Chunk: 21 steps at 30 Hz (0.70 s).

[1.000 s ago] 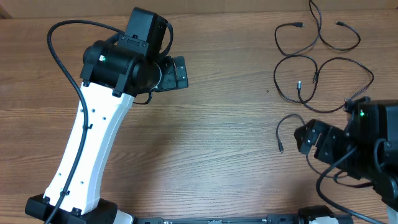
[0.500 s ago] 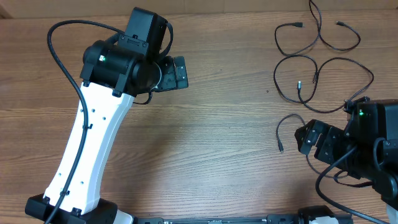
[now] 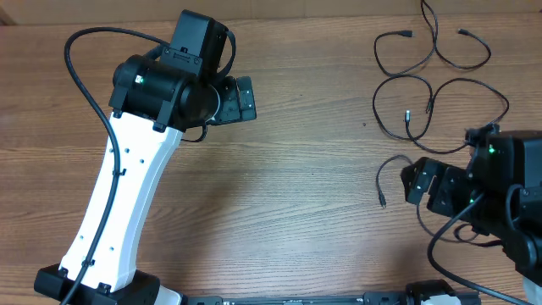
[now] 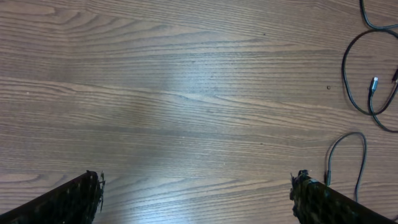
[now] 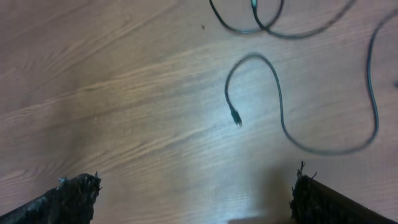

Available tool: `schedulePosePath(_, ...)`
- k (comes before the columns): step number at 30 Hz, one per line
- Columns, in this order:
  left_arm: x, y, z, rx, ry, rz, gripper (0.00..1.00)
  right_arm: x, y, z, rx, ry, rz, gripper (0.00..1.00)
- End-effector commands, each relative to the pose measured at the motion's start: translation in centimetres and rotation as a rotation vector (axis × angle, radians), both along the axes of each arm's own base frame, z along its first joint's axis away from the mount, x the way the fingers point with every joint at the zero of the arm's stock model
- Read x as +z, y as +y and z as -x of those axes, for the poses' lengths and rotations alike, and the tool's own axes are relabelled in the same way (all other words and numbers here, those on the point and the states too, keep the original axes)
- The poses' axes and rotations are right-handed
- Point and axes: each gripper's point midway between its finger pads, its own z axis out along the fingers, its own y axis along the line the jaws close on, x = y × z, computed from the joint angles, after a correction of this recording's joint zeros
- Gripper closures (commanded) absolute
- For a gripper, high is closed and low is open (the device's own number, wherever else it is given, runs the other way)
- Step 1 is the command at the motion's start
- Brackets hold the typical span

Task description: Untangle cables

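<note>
The cables lie as loose black strands on the right side of the wooden table. One loops with its plug (image 3: 406,34) at the far right, two more loops (image 3: 376,106) sit below it, and a short hooked strand (image 3: 380,180) lies nearest. My right gripper (image 3: 406,185) stands open just right of that hooked strand (image 5: 281,106), with nothing between its fingers (image 5: 193,190). My left gripper (image 3: 251,99) is open over bare wood at the upper left, far from the cables. Its wrist view (image 4: 197,193) shows a loop (image 4: 344,71) and the hooked strand (image 4: 364,149) at the right edge.
The white left arm (image 3: 127,195) slants from the front left edge up to its wrist, with a thick black arm cable (image 3: 80,80) arching beside it. The right arm's black body (image 3: 500,195) fills the front right corner. Wood table (image 3: 296,186) lies between the arms.
My right gripper has shifted slightly forward. The left arm and the cables have not moved.
</note>
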Motion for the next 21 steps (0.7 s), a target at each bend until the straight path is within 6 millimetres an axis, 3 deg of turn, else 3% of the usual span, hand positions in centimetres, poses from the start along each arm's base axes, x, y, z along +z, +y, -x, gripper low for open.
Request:
schedulePosePath(1,-0.2,0.3,-0.3,-0.008,-0.003,-0.021,0.00,-0.3,-0.1,0.3,0.070,-0.054,0.044,0.00)
schedulePosePath(6,-0.2,0.3,-0.3,-0.008,-0.003,-0.021,0.00,-1.5,-0.1,0.7,0.076,-0.144,0.044,0.00)
schedulePosePath(16,-0.2,0.3,-0.3,-0.009,-0.002,-0.020,0.00,-4.3,-0.3,-0.4,0.112,-0.393,0.073,0.00)
schedulePosePath(21,-0.2,0.3,-0.3,-0.008,-0.003,-0.021,0.00,-4.7,0.2,-0.8,0.190,-0.536,0.084,0.00)
